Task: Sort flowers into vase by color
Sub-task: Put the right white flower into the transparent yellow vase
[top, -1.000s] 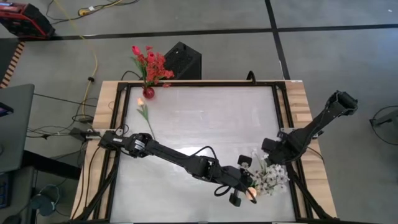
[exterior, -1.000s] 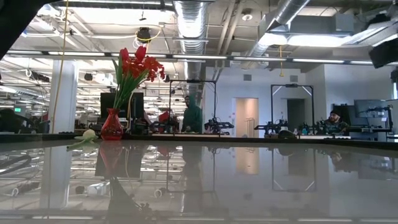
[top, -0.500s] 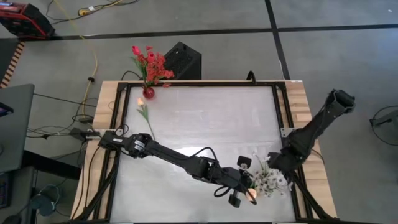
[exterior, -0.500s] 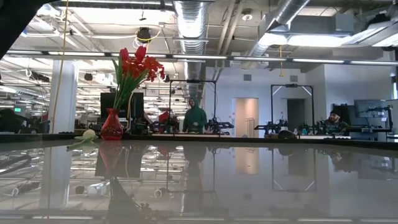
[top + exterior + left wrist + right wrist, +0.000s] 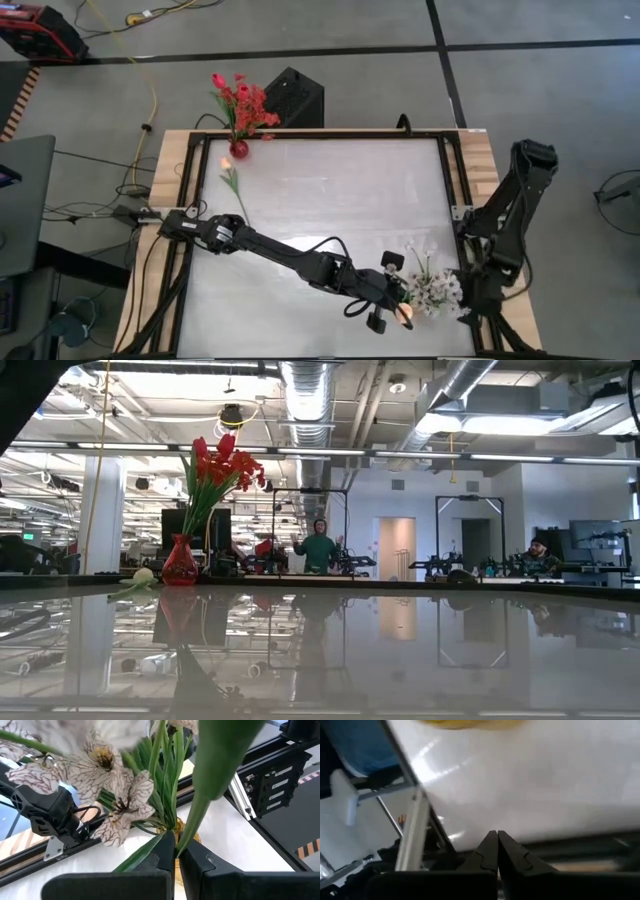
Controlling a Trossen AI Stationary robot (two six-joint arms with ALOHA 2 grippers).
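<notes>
Pinching green stem in left gripper beside white flowers; right gripper pressed together (holding nothing).

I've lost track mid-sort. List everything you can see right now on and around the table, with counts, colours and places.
Red vase: one, red, far left corner of the table, holding red flowers.
Loose tulip: one, pale orange bud on a green stem, lying on the table just in front of the red vase.
White flowers: one bunch, white with green stems, near right part of the table.
Table: one, white top, black frame, wooden edges.
Black box: one, on the floor behind the table.
Yellow cable: one, on the floor at far left.
People: two, one in a green top, one seated at the right, in the room behind the table.
Left gripper: shut on a green stem, beside the white flowers.
Right gripper: shut, holding nothing, by the table's near right edge.
</notes>
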